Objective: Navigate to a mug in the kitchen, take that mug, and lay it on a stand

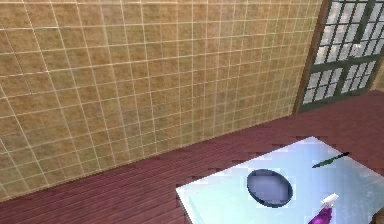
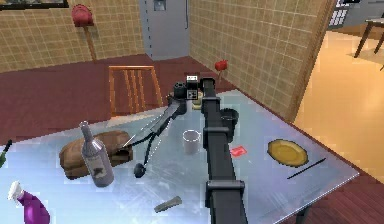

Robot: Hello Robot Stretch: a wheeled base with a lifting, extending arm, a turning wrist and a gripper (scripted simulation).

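Since claw (image 2: 141,152) overlaps table (image 2: 262,128), load unclear, purple bottle (image 2: 30,208) cropped

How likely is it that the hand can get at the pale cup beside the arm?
Probably, with a sideways move: the pale cup stands on bare tabletop beside the arm, but the hand sits off to the left of it.

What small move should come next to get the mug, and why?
Probably turn the wrist toward the small white cylindrical cup, likely the mug: the end effector ends by the brown bread loaf, left of it in the arm side view.
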